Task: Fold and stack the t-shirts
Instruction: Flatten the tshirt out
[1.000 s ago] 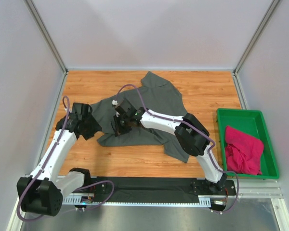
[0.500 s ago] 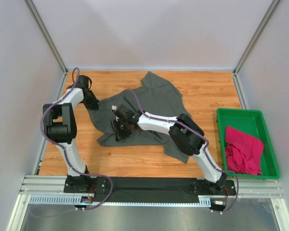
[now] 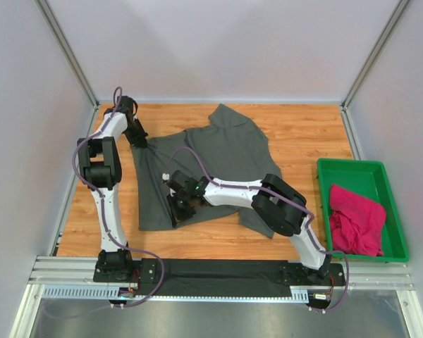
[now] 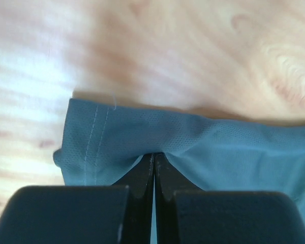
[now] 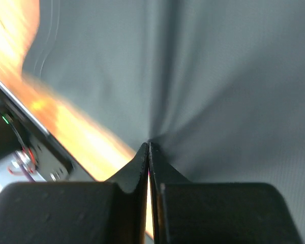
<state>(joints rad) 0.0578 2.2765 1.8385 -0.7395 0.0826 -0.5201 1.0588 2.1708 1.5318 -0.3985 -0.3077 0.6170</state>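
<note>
Nothing folded yet: left pincer (image 4: 153, 157) and right pincer (image 5: 148, 148) each clamp the spread charcoal cloth t-shirt (image 3: 218, 151); crumpled magenta cloth t-shirt (image 3: 356, 218) lies untouched at three o'clock.

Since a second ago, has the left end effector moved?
Yes. The left end effector has gone away from the base rail toward the far left corner of the table, pinching the edge of the grey t-shirt.
</note>
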